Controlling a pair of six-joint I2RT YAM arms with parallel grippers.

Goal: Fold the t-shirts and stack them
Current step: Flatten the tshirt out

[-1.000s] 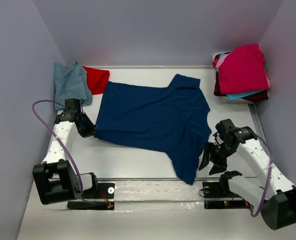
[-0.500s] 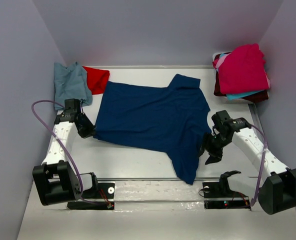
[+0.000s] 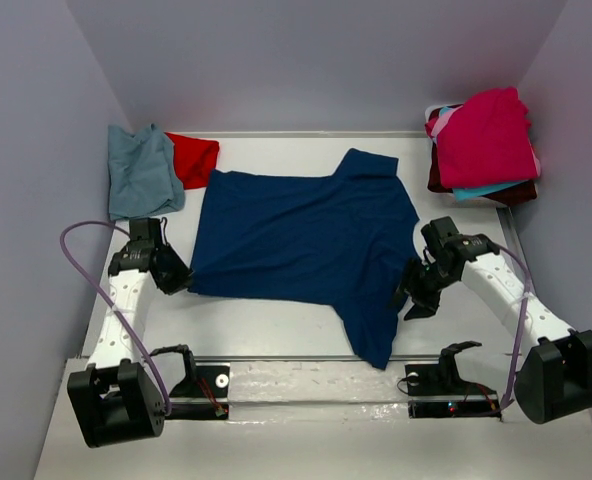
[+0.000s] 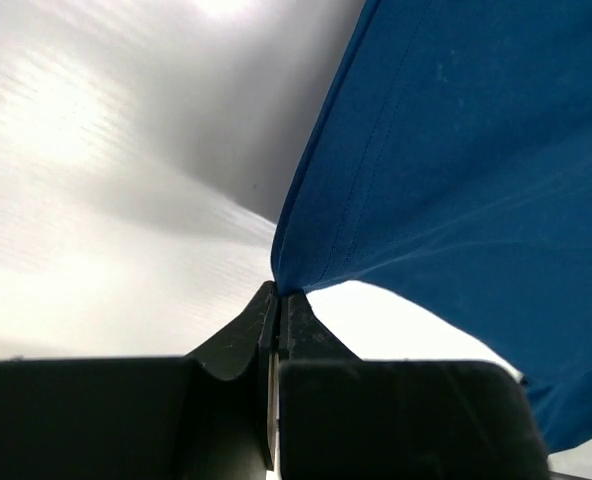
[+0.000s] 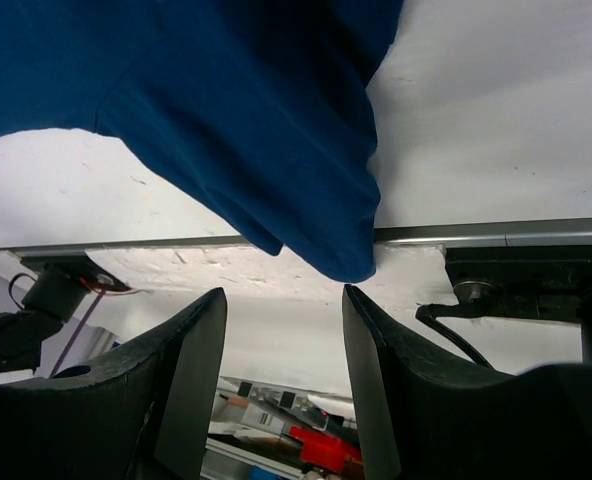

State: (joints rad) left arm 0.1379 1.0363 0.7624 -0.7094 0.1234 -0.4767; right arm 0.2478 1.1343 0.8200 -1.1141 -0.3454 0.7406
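Note:
A navy t-shirt lies spread plain side up across the middle of the table; no print shows. My left gripper is shut on its left edge, pinching a point of the cloth between the fingertips. My right gripper is open and empty just right of the shirt's lower right sleeve, which hangs above the jaws in the right wrist view. A dusty blue-grey tee and a red tee lie at the back left.
A pile of tees, magenta on top with turquoise and maroon edges under it, stands at the back right. Grey walls close in the table on three sides. A metal rail and the arm bases line the near edge.
My right gripper has moved toward the back of the table, to the sleeve's edge. My left gripper has shifted slightly toward the near edge with the shirt's edge in it.

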